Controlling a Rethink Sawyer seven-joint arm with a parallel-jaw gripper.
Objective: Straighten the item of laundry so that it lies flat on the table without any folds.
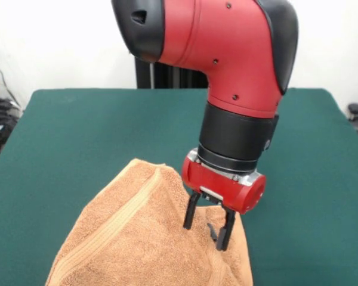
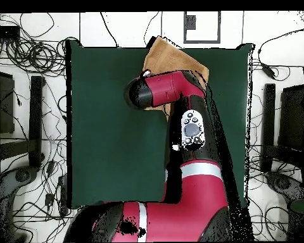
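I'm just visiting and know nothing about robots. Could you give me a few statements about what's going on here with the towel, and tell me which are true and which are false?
1. The orange-tan terry towel lies perfectly flat. False: it is bunched up, with a raised fold along it.
2. The red and black claw is down at the towel with its two black fingers spread apart. True.
3. The large table with the dark green felt-like top is far bigger than the towel. True.
4. The towel sits at the middle of the table. False: in the overhead view it lies at one edge, partly hanging past it.
5. The claw has lifted the towel clear of the table. False: the towel rests on the table.
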